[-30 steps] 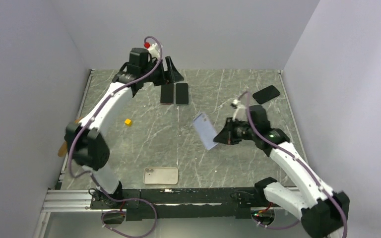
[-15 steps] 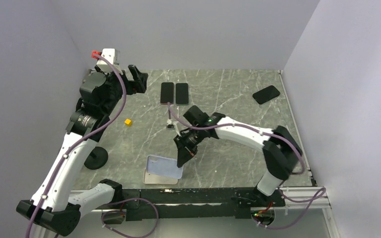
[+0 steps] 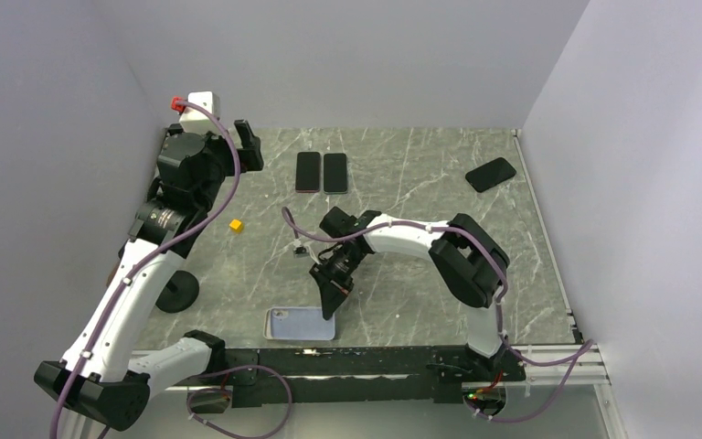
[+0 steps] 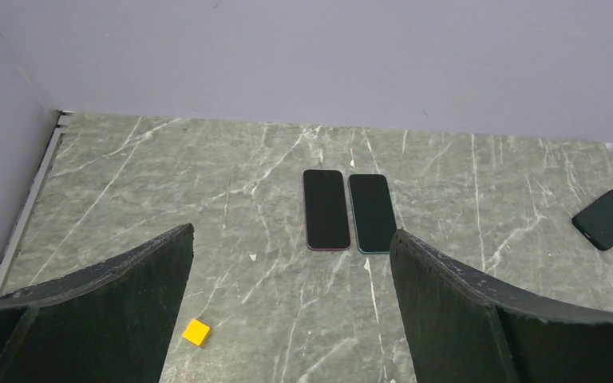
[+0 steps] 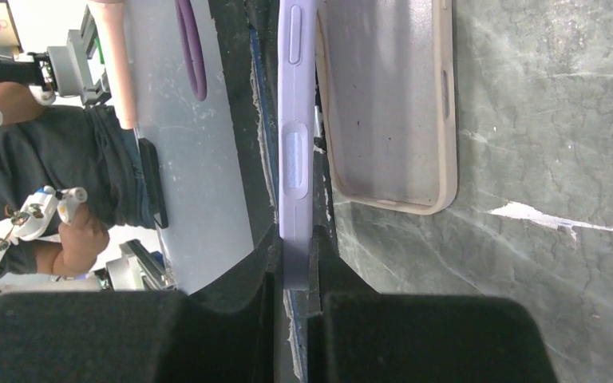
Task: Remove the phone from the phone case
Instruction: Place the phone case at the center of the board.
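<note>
I have the left arm reared up tall on its side, wrist lifted, its hand (image 3: 248, 146) spread wide with nothing between the fingers. The right arm folds sharply at the elbow and reaches low towards the near edge, its hand (image 3: 330, 298) tipped downward and pinched tight on the lavender case (image 5: 297, 144).

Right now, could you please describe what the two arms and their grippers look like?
Both the left arm and right arm have white shells with black joints, and a purple cable loops along each. The left gripper and right gripper carry broad matte-black fingers. A white box with a red tab sits atop the left wrist.
</note>
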You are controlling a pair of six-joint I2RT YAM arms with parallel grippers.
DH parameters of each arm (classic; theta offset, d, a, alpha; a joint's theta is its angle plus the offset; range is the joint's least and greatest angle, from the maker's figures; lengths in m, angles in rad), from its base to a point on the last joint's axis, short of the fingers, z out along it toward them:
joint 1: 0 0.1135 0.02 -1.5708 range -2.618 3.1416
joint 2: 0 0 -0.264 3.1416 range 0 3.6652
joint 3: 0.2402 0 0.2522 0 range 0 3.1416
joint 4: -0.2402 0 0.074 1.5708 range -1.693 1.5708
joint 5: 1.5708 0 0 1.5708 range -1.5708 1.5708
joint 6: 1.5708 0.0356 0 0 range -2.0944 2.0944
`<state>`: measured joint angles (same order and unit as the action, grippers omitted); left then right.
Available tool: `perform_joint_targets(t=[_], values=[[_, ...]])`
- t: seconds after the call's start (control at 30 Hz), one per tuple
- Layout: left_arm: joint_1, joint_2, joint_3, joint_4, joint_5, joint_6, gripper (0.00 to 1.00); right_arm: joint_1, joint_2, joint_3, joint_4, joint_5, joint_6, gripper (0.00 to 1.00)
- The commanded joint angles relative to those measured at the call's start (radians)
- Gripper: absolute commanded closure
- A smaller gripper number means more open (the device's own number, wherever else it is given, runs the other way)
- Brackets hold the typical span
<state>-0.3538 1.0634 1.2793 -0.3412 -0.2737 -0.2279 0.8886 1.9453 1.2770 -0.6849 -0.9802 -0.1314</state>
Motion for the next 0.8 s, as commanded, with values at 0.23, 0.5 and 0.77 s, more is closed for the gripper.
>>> perform_joint_targets(t=[0.23,0.5,0.77], values=[[0.009,0.006,-0.01,0.032,0.003,0.004,0.06,0.013,0.049,0.063,0.078,-0.012,-0.015,1.0],[0.009,0.012,-0.016,0.04,0.023,0.001,0.07,0.009,0.074,0.078,0.083,-0.017,-0.021,1.0],[0.009,0.013,-0.013,0.038,0.022,0.009,0.07,0.012,0.089,0.091,0.032,0.039,-0.042,0.78]])
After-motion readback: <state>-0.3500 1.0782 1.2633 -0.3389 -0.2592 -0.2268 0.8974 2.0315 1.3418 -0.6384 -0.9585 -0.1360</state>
